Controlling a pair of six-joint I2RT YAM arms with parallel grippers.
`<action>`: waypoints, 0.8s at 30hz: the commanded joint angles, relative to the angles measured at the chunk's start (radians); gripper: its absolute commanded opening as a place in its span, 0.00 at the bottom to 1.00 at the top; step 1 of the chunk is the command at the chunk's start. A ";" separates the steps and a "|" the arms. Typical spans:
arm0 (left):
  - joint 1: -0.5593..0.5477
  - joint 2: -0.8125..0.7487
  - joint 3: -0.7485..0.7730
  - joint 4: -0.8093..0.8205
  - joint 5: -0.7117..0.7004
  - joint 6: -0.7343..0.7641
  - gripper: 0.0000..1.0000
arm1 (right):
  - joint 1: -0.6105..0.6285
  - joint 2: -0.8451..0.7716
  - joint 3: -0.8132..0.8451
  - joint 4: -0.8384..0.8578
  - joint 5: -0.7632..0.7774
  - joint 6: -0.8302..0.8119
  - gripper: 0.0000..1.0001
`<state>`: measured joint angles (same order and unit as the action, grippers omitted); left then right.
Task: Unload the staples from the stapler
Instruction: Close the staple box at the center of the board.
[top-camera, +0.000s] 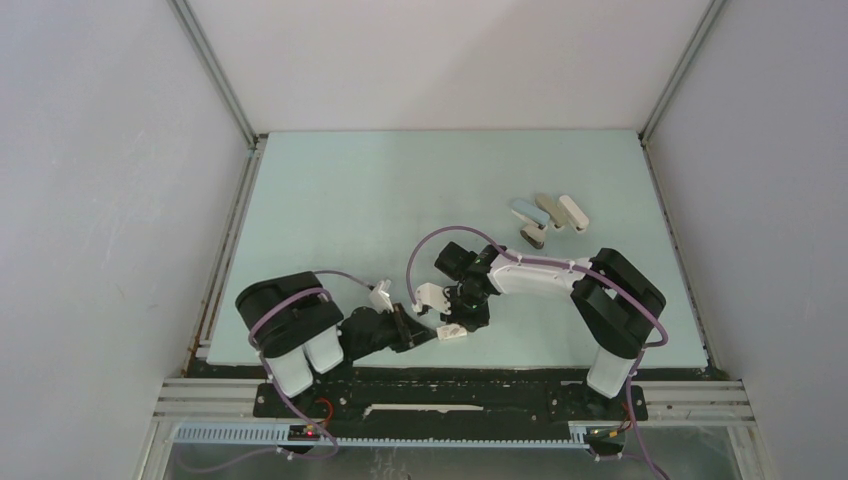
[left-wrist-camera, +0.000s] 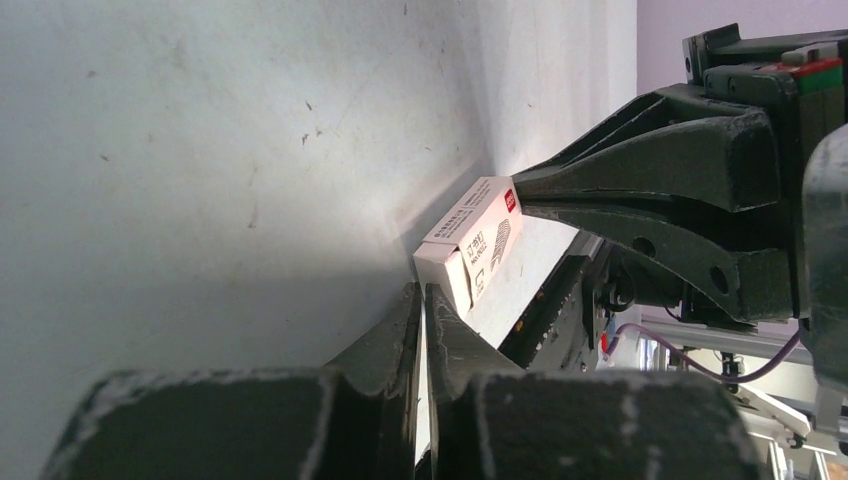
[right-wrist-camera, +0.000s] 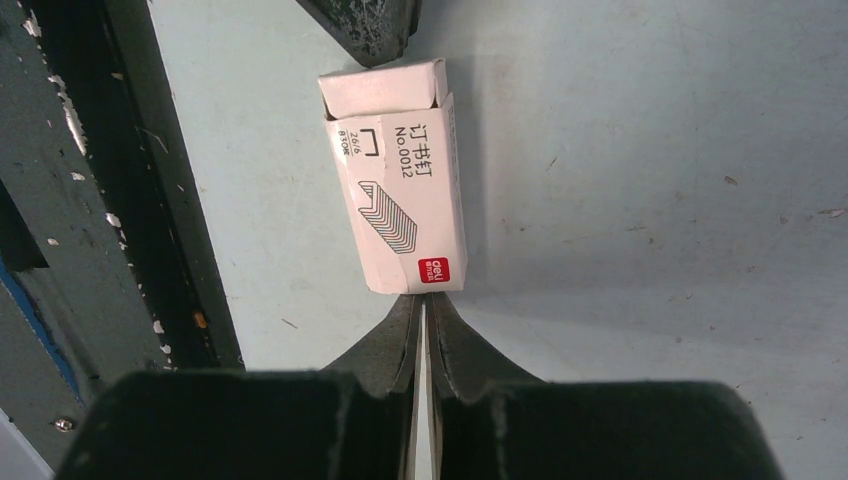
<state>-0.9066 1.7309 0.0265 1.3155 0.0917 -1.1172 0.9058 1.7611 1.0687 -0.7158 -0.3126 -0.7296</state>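
Note:
The pale-blue stapler (top-camera: 523, 209) lies at the back right of the table, far from both grippers. A box of staples is in view. My left gripper (top-camera: 413, 328) and right gripper (top-camera: 462, 318) face each other near the front edge, with the small white labelled box (top-camera: 450, 333) between them. In the left wrist view my left gripper (left-wrist-camera: 423, 290) is shut, its tips at the box's (left-wrist-camera: 470, 245) flap end. In the right wrist view my right gripper (right-wrist-camera: 422, 297) is shut, its tips against the red-label end of the box (right-wrist-camera: 400, 190). Neither gripper holds anything.
Beside the stapler lie two more slim pale items (top-camera: 548, 210) (top-camera: 573, 212) and a squat dark item (top-camera: 533, 236). The table's dark front rail (right-wrist-camera: 150, 230) runs just beside the box. Grey walls enclose the table on three sides.

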 joint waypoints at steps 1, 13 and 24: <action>0.004 0.037 0.024 0.061 0.027 -0.007 0.09 | 0.024 0.058 -0.016 0.053 -0.008 0.001 0.11; 0.004 0.052 0.031 0.073 0.032 -0.010 0.09 | 0.028 0.055 -0.014 0.053 -0.016 0.005 0.12; 0.003 0.063 0.039 0.074 0.039 -0.010 0.09 | 0.032 0.054 -0.014 0.050 -0.025 0.002 0.12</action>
<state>-0.9066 1.7851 0.0460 1.3609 0.1192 -1.1263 0.9115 1.7618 1.0698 -0.7143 -0.3153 -0.7300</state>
